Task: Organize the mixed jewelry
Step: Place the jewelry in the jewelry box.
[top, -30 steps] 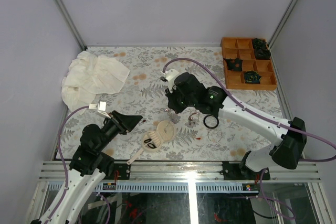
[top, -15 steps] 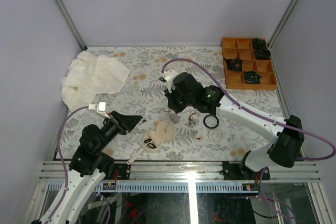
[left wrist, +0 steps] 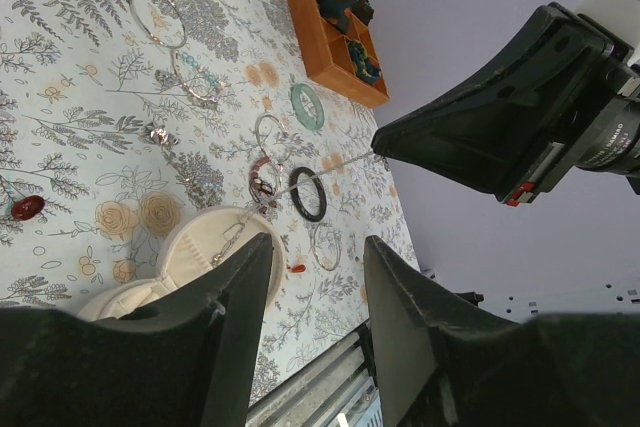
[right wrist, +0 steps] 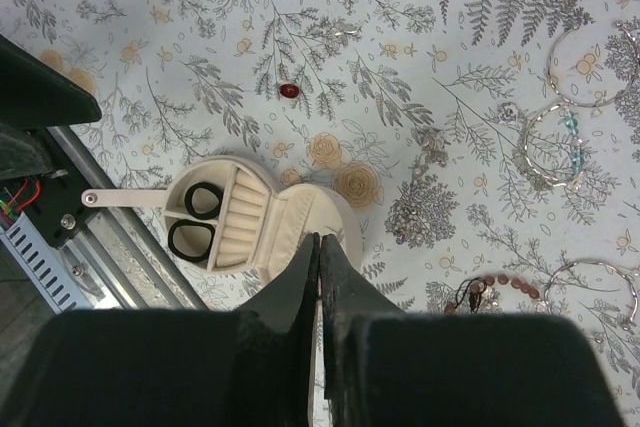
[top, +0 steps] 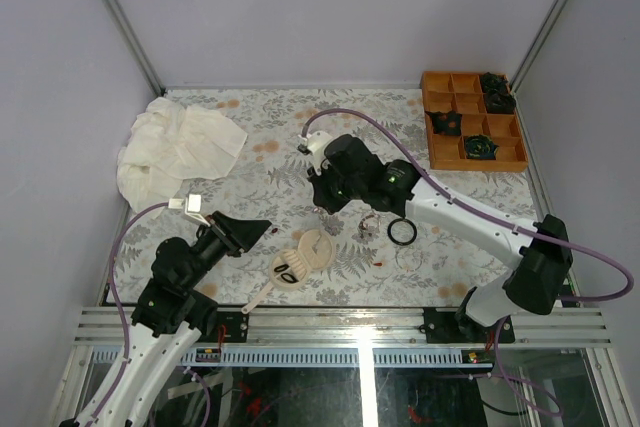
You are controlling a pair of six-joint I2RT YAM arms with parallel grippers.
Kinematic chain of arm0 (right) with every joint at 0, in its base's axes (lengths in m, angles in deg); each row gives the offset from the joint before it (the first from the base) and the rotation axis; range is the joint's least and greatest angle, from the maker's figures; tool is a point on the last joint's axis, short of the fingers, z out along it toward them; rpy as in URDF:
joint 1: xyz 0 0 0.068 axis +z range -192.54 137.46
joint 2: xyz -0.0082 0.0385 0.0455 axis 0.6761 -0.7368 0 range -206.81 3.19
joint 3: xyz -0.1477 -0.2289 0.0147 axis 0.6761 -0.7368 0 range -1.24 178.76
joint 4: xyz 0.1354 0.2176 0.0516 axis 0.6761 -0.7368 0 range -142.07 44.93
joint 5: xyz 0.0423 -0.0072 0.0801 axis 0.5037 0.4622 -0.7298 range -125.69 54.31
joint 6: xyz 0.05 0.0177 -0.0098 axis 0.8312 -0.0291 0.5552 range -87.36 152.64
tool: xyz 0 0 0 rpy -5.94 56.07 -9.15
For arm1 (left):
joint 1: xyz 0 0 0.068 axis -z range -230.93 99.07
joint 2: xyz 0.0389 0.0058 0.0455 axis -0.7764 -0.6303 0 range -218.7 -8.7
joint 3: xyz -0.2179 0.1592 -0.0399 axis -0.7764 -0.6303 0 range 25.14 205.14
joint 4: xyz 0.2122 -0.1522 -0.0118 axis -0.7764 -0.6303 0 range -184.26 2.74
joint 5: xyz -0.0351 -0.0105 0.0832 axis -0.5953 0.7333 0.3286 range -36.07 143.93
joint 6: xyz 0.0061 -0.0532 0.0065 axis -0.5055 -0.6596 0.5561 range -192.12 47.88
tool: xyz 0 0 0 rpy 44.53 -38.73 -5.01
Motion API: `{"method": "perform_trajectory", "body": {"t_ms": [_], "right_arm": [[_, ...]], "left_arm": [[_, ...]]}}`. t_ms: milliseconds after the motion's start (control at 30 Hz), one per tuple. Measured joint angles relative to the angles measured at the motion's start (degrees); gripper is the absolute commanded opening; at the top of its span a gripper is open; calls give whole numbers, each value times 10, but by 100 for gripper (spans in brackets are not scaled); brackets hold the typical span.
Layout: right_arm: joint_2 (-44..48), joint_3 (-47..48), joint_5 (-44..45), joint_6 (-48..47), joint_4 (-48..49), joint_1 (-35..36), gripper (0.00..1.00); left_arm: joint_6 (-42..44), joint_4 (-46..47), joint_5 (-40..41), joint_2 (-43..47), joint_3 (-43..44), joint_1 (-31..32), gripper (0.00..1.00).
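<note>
From above, the jewelry [top: 368,228] lies loose mid-table, beside the cream dish [top: 298,259]. The right gripper [top: 322,209] is closed tight above the dish.

Left wrist: the left gripper [left wrist: 318,244] is half open and holds nothing. A silver chain [left wrist: 340,169] runs from the right gripper's tip down to the dish.

Right wrist: two black rings [right wrist: 203,199] sit inside the dish. A beaded bracelet [right wrist: 556,147] lies well apart from it.

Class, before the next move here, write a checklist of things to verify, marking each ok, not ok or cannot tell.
1. Right gripper shut: ok.
2. Something pinched in it: cannot tell.
3. Left gripper open, empty: ok.
4. Round dish open, two black rings inside: ok.
5. Orange tray has free compartments: ok.
6. All jewelry sorted: not ok; large black ring lies loose.
</note>
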Motion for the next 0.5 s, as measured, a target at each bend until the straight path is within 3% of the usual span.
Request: {"method": "perform_trajectory", "body": {"t_ms": [500], "right_arm": [[-22, 11, -26, 2, 6, 0, 0]], "left_arm": [[0, 0, 0, 2, 0, 0, 41]]}}
